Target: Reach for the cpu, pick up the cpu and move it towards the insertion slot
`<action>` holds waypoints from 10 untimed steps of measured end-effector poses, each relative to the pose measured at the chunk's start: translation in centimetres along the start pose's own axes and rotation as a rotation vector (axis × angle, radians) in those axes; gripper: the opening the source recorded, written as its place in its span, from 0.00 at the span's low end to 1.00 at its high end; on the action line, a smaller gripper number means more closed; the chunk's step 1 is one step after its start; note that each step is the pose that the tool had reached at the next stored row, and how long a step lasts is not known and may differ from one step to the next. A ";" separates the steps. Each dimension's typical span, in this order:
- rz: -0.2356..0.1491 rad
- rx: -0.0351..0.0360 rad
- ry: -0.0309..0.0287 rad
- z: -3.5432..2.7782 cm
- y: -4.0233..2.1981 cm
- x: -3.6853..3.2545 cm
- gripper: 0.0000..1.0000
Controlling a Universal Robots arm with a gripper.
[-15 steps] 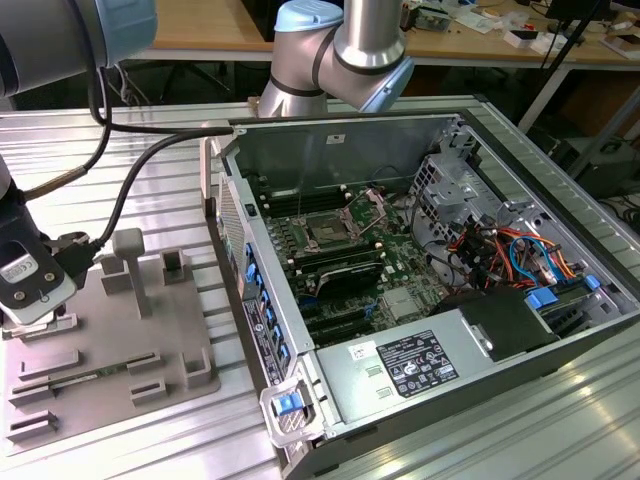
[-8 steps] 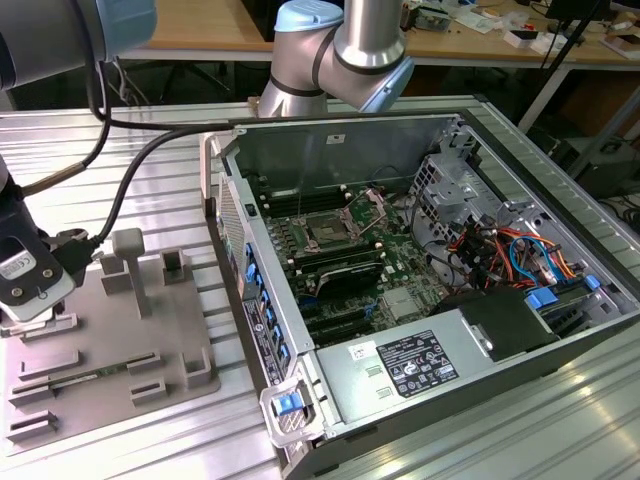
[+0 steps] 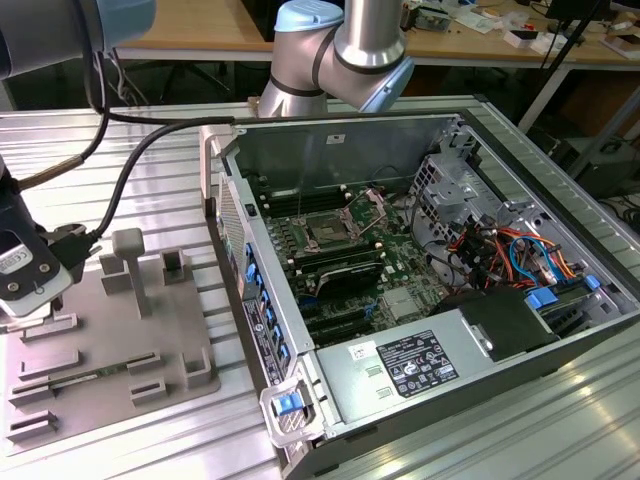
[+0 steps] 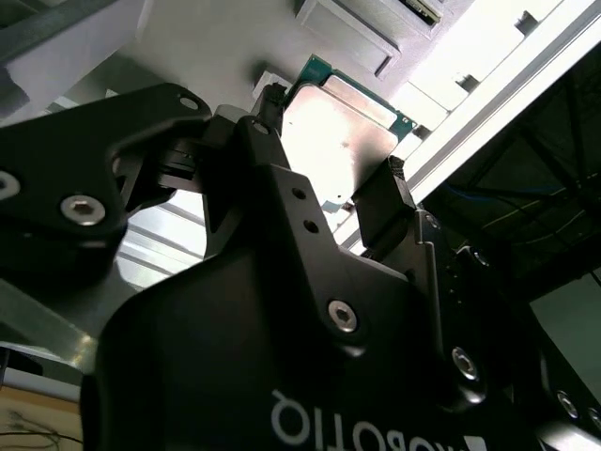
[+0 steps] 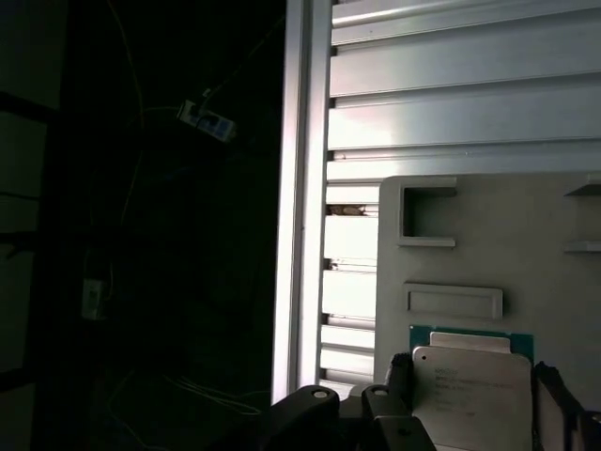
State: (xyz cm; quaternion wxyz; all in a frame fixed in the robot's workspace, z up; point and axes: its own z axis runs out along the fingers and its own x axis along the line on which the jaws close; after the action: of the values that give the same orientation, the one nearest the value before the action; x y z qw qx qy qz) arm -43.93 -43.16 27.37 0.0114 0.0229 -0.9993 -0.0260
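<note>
**Fingers closed on the cpu at the fixture plate, socket well apart**

The ribbed aluminium desk carries the lot. The exterior view's right half is taken up by an open computer case lying on its side with the green board facing up. It has a grey power supply at the near end and a tangle of orange and blue wires towards the exterior view's right.

The silver arm stands behind the case. A thick black cable crosses the desk ribs to the wrist at the exterior view's left edge.

A grey fixture plate lies flat on the desk just beside the case, on the exterior view's left. It has raised blocks and shallow pockets.

The gripper sits low over the far-left part of that plate.

The insertion slot is in the middle of the board inside the case — dark square centre, shiny metal frame. It is well apart from the gripper, with the case wall between them.

The cpu is at the gripper, over the fixture plate. Both wrist views show its silvery face towards the camera, with a strip of green edge along one side.

It sits between the two black fingers, one pad against each of two opposite edges — closed on the chip. The second wrist view shows the same grip, with the cpu bright between the dark fingers.

The chip is not resting on the plate but held well clear of it.
</note>
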 end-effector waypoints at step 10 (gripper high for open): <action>0.000 0.0000 0.0000 -0.71 0.04 0.02 0.55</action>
State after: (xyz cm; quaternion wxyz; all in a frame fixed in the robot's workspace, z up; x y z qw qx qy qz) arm -43.93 -43.16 28.08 0.0114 0.0229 -0.9993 -0.0260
